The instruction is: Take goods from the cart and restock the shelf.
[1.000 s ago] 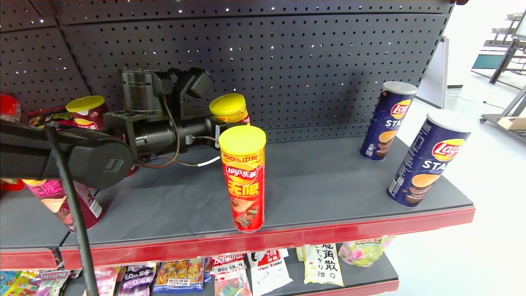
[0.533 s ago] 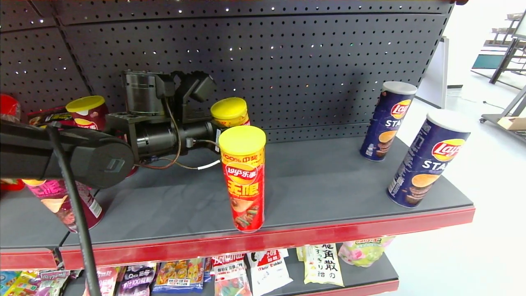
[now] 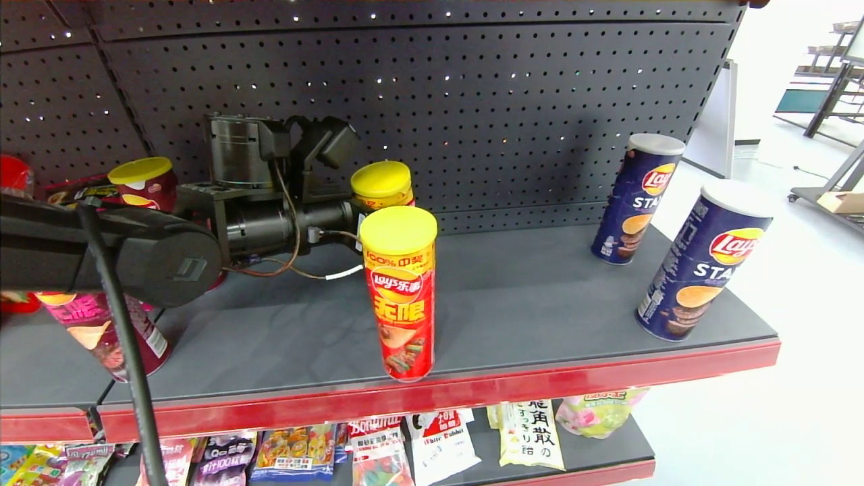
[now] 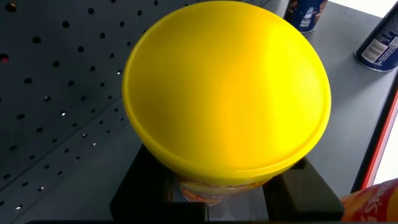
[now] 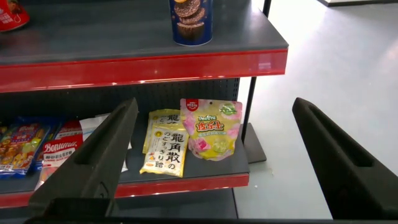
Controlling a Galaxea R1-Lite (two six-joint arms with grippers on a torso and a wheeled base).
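Note:
My left gripper [image 3: 359,217] is shut on a red chip can with a yellow lid [image 3: 382,182], held upright near the pegboard at the back of the grey shelf [image 3: 526,304]. In the left wrist view the lid [image 4: 227,87] fills the middle, with black fingers [image 4: 140,190] on either side of the can body. The can's base is hidden. A matching red can [image 3: 399,290] stands at the shelf's front edge, just in front of the held one. My right gripper [image 5: 211,155] is open and holds nothing, low beside the shelf unit, facing the lower shelf.
Two blue cans [image 3: 638,199] [image 3: 705,260] stand at the shelf's right end. Another yellow-lidded can [image 3: 142,179] and a purple can [image 3: 101,331] stand at the left. Snack bags [image 5: 208,127] fill the lower shelf. Bare shelf lies between the red and blue cans.
My left arm has carried the held can a little to the right and slightly lower, towards the back of the shelf. The other cans have not moved.

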